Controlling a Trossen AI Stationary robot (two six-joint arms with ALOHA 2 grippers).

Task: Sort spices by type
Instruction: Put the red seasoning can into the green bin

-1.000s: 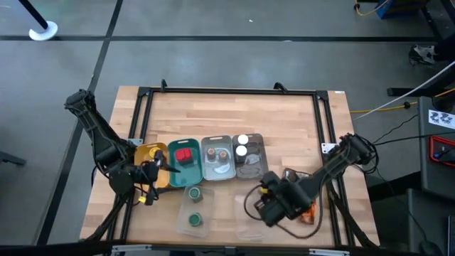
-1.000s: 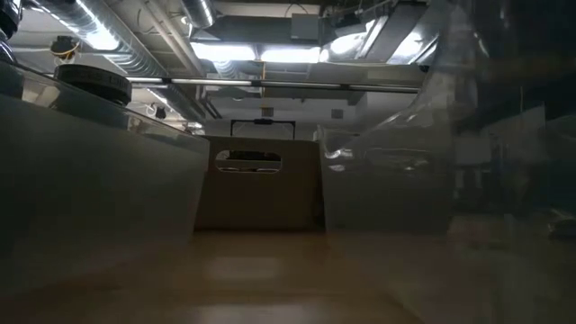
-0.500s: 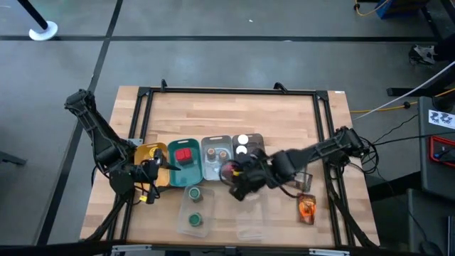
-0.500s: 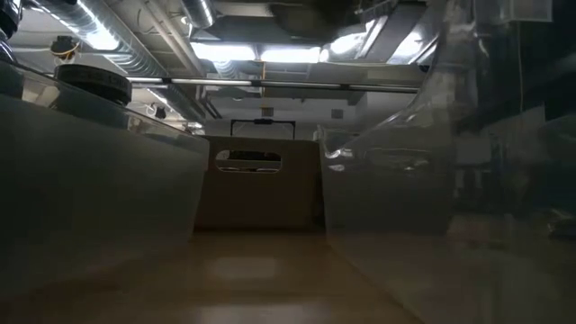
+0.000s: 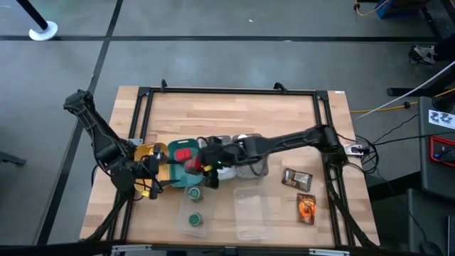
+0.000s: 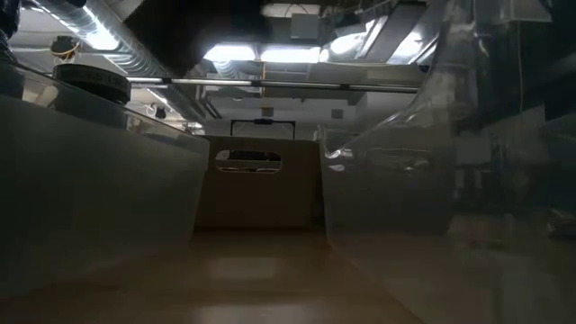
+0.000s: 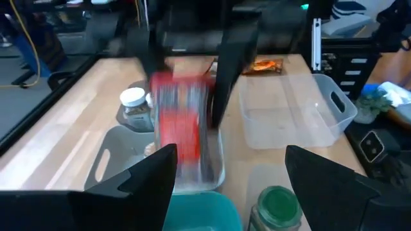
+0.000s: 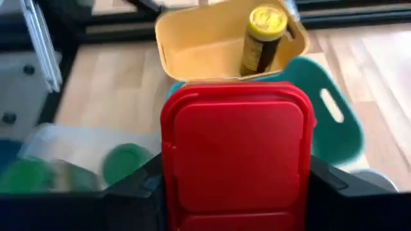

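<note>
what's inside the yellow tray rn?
One yellow-capped jar stands upright in the yellow tray, near one wall; the rest of its floor in the right wrist view is bare. The near edge is hidden behind the red box in the right pincer.

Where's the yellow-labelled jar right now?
In the high view, the yellow-labelled jar stands in the yellow tray at the row's left end, beside the teal tray, by the left gripper.

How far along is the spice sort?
Partly done: a red box lies in the teal tray, a yellow jar in the yellow tray. The right gripper carries another red box. Two pouches remain loose.
</note>
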